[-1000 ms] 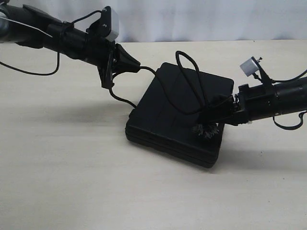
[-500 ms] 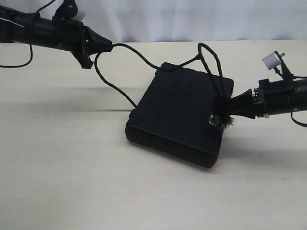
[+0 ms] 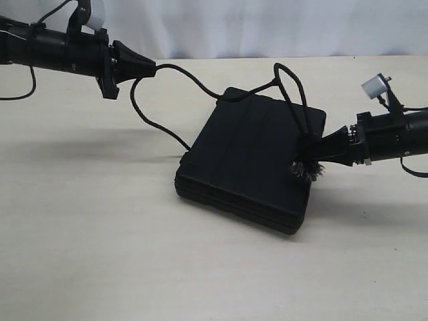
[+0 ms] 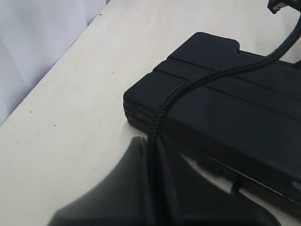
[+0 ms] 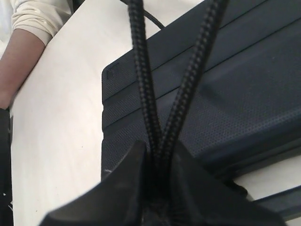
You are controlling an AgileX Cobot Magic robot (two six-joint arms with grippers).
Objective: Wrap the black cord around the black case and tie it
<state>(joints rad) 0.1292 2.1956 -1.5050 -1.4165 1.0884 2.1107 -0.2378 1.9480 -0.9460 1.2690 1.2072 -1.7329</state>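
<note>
The black case [image 3: 251, 157] lies flat mid-table, its ribbed lid up; it also fills the left wrist view [image 4: 235, 113] and the right wrist view [image 5: 244, 94]. The black cord [image 3: 194, 81] runs from my left gripper [image 3: 155, 66], raised at the back left, down to the case's far corner; a second strand droops to the case's left side. In the left wrist view the cord [image 4: 188, 87] enters the shut jaws. My right gripper [image 3: 302, 155] is shut on two cord strands [image 5: 181, 94] at the case's right edge, the frayed tuft [image 3: 306, 171] hanging under it. A loop [image 3: 291, 87] rises over the lid.
The pale table [image 3: 100, 234] stretches around the case, with a white backdrop [image 3: 267, 27] behind its far edge. A person's forearm in a cream sleeve [image 5: 28, 28] shows in the right wrist view beside the table.
My left gripper swung up and left away from the case, drawing the cord out. My right gripper pulled back right, dragging the loop and tuft toward the case's right edge.
</note>
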